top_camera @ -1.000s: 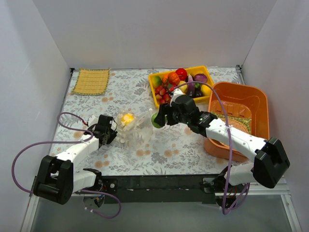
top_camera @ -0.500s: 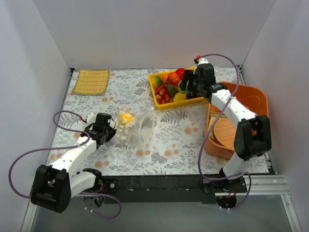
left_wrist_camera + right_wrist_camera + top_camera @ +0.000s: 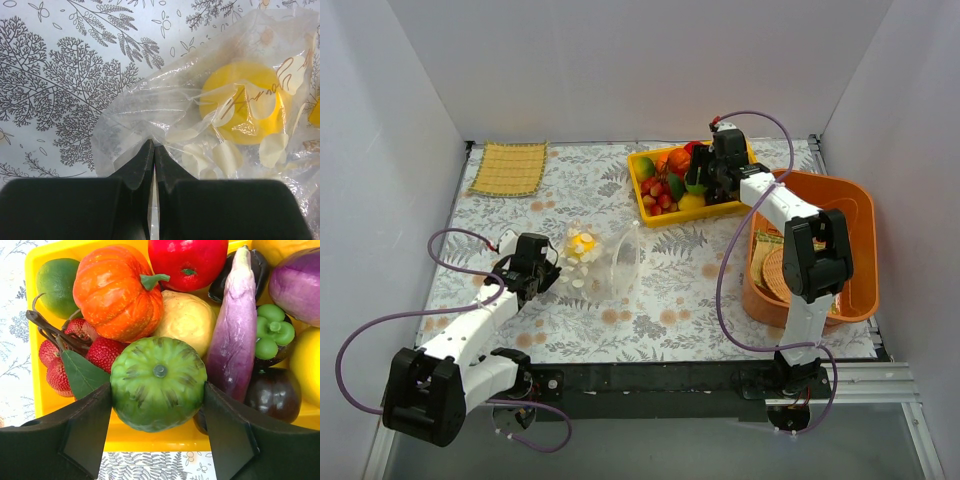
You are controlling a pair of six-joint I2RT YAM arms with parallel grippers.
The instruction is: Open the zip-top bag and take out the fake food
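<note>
The clear zip-top bag (image 3: 595, 260) with whitish spots lies on the patterned table left of centre, a yellow fake fruit (image 3: 246, 107) inside it. My left gripper (image 3: 534, 272) is shut on the bag's left edge (image 3: 150, 135). My right gripper (image 3: 698, 183) is over the yellow tray (image 3: 642, 198) at the back and is shut on a green ribbed fake fruit (image 3: 157, 383). The tray holds several fake foods: an orange pumpkin (image 3: 117, 290), a red apple (image 3: 187, 260), strawberries (image 3: 102, 352), a purple eggplant (image 3: 237, 335).
An orange basket (image 3: 820, 245) stands at the right with a woven disc inside. A woven yellow mat (image 3: 508, 168) lies at the back left. White walls close in the table on three sides.
My right arm carried the green fruit from beside the bag back to the yellow tray. The bag has flattened and settled. My left gripper stayed on the bag's edge.
</note>
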